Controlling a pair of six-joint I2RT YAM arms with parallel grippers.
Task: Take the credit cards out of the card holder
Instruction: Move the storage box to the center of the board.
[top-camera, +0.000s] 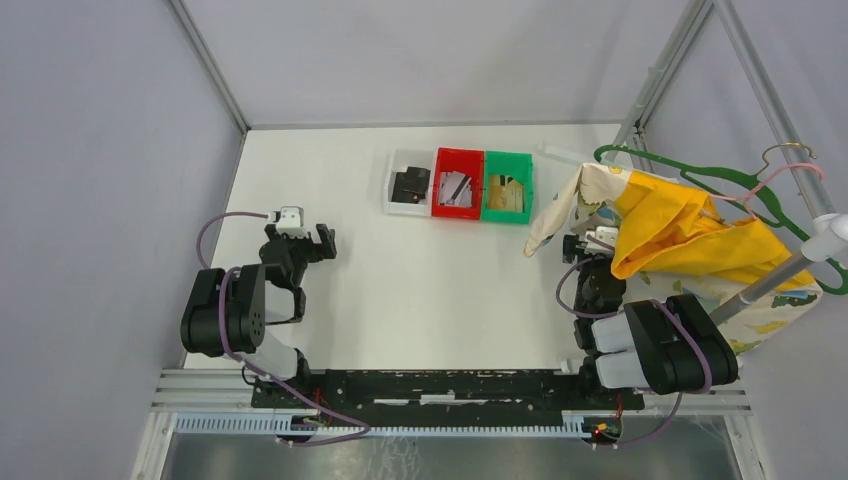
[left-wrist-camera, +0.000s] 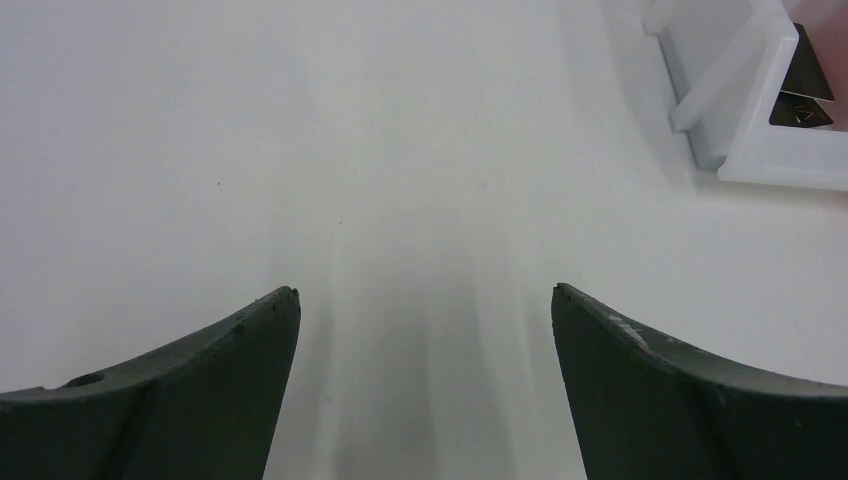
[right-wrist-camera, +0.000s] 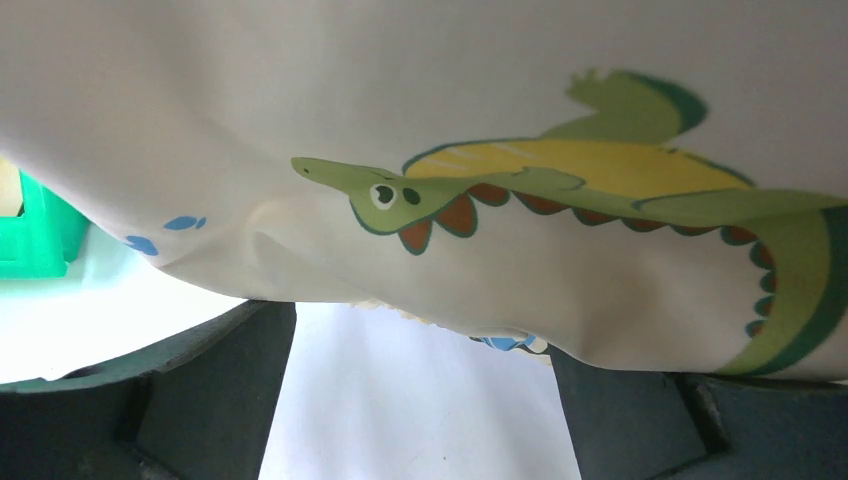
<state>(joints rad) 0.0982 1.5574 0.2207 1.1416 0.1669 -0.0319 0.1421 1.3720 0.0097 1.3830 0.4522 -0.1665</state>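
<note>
a small emblem on the black wallet (left-wrist-camera: 805, 95) in the white bin (left-wrist-camera: 760, 150) shows from the left wrist but is too blurred to read; that view also has the left gripper (left-wrist-camera: 425, 300) spread wide over bare table (left-wrist-camera: 400, 150), holding nothing. only the overhead view shows the pale grey cards lying in the red bin (top-camera: 457, 153) beside a green bin (top-camera: 507, 157), well apart from both arms. the right wrist view shows the right gripper (right-wrist-camera: 420, 335) likewise wide open and empty, a white dinosaur-print cloth (right-wrist-camera: 500, 150) draped over its fingertips.
</note>
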